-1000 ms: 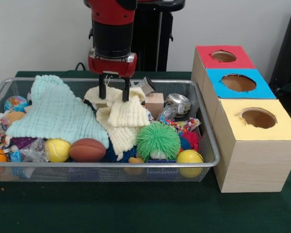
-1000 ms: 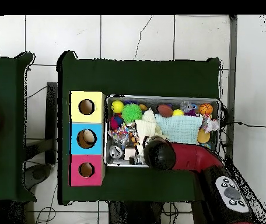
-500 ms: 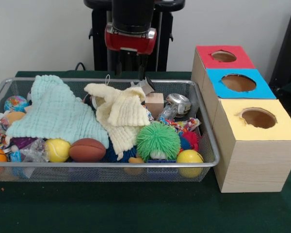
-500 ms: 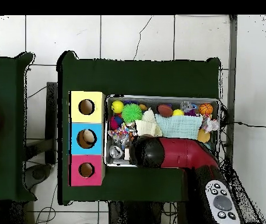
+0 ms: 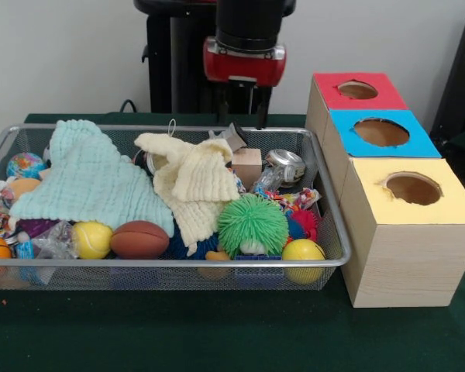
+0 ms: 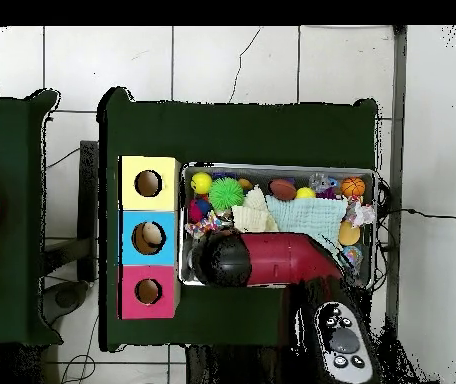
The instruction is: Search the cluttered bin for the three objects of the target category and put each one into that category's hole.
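The bin (image 5: 325, 225), a wire mesh basket, is seen on the dark green table (image 5: 217, 333), filled with clutter. In the front view a pale mint cloth (image 5: 89, 182) is spread over its left half, and a cream cloth (image 5: 194, 178) lies crumpled at the middle. A green spiky ball (image 5: 253, 223) sits near the front rim, between a brown toy football (image 5: 139, 239) and a yellow ball (image 5: 303, 251). A silver can (image 5: 285, 164) lies near the far right corner, beside a small wooden block (image 5: 246, 164).

The boxes with holes stand just right of the bin: a red-topped box (image 5: 356, 91) farthest, a blue-topped box (image 5: 381, 133) in the middle, and a yellow-topped box (image 5: 412, 190) nearest.

The gripper (image 5: 242, 116) hangs above the bin's far rim, clear of the contents. Nothing is seen held in it; its fingers are parted wide.
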Controlling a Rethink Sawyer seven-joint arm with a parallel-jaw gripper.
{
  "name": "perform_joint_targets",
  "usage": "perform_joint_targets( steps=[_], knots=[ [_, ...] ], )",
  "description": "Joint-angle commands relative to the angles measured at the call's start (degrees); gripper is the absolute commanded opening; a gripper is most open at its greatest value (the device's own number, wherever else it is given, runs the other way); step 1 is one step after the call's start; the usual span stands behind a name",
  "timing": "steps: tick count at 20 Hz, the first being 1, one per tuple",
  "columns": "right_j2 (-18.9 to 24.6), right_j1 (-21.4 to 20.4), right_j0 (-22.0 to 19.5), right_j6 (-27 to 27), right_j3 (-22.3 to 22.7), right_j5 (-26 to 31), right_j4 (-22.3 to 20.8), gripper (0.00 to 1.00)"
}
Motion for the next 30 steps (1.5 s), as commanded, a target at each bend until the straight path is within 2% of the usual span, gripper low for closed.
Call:
perform_joint_targets(
  steps=[1,8,13,19,25,30],
  knots=[
    [-1.08,4.76,3.61,12.68,-1.85,-5.28,1.86,1.0],
    [-3.09,5.33,5.05,12.26,-1.31,-7.09,3.39,1.0],
    [-4.83,6.79,6.21,12.94,-1.05,-10.35,3.86,1.0],
    [-8.88,7.36,9.04,14.14,-0.69,-13.59,4.34,1.0],
    [-11.17,8.34,10.63,14.48,-0.13,-16.17,5.58,1.0],
    [-11.14,9.35,10.15,14.04,1.29,-19.55,6.62,1.0]
  ],
)
